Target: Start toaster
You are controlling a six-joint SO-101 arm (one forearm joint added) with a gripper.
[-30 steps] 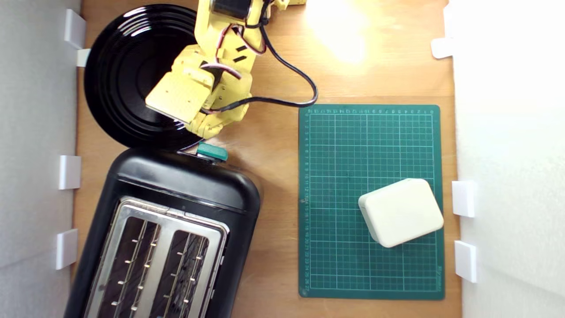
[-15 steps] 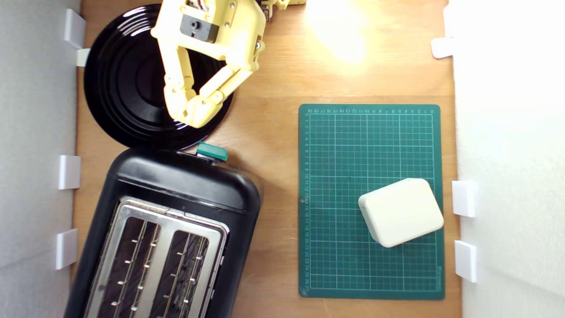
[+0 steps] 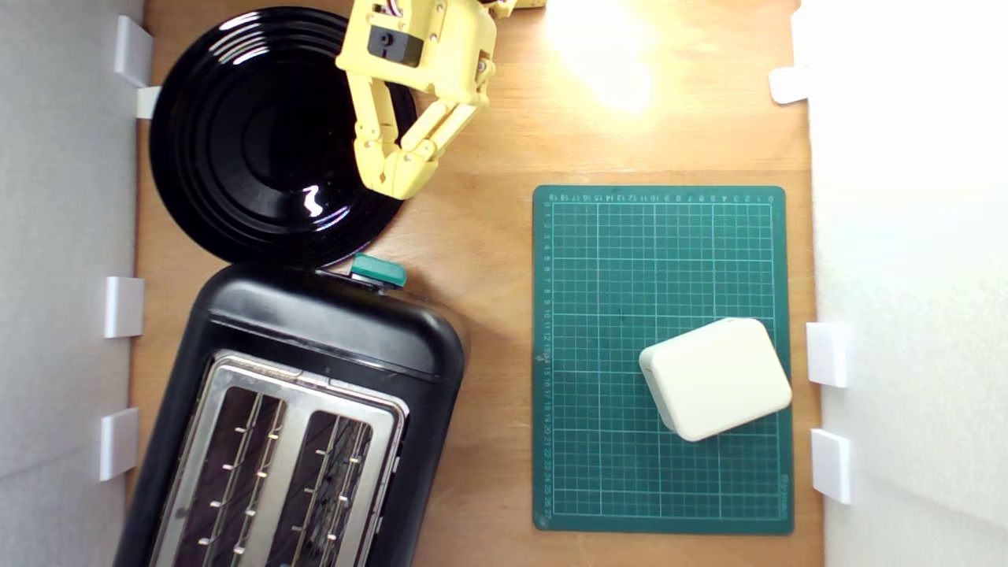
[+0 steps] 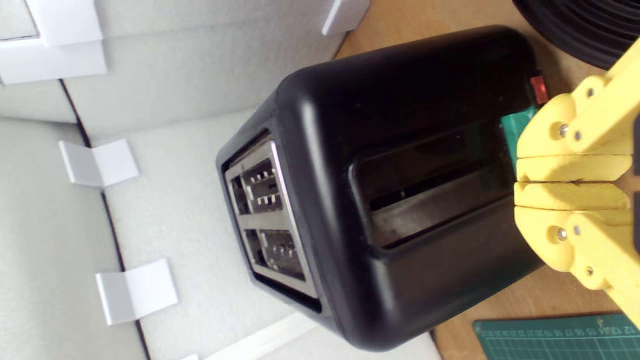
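Yellow gripper (image 3: 396,183): held out roughly level from the wrist, fingers (image 4: 570,167) pressing together, gripping nothing.

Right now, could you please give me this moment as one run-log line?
gripper: shut, empty, above plate edge | toaster: slots empty | green lever: untouched, apart from gripper

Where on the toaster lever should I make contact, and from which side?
Go for the teal knob jutting from the toaster's end face beside the black plate. Bring the shut gripper onto its upper face from above; it seems too small and flat to pinch.
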